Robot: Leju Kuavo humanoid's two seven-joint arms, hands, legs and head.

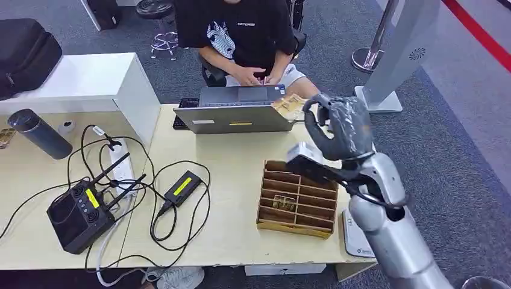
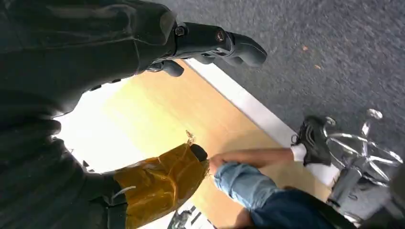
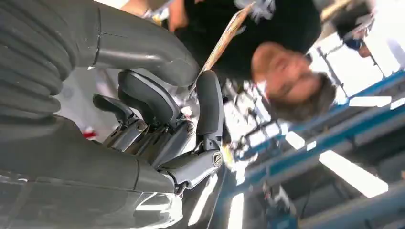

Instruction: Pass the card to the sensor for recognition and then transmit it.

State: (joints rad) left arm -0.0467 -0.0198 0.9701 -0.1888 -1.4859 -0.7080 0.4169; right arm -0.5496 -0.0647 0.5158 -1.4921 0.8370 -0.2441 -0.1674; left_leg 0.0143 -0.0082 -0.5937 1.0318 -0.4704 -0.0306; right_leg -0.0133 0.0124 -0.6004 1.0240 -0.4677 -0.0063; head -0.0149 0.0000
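Right hand (image 1: 337, 129) raised above the table (image 1: 229, 162), pinching the card (image 1: 289, 107) between thumb and a finger — card held out beside the laptop (image 1: 238, 109), toward the seated person (image 1: 241, 36). Wooden card rack (image 1: 296, 200) below. Judged: pick-up done; sensor pass unconfirmed, handover pending. Left hand (image 2: 95, 71) — open, fingers extended.

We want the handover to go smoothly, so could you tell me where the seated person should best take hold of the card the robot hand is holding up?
Probably the free far end of the card, from the person's own side, over the laptop. The right robot hand pinches the near end between thumb and a finger, and the far end sticks out toward the person.
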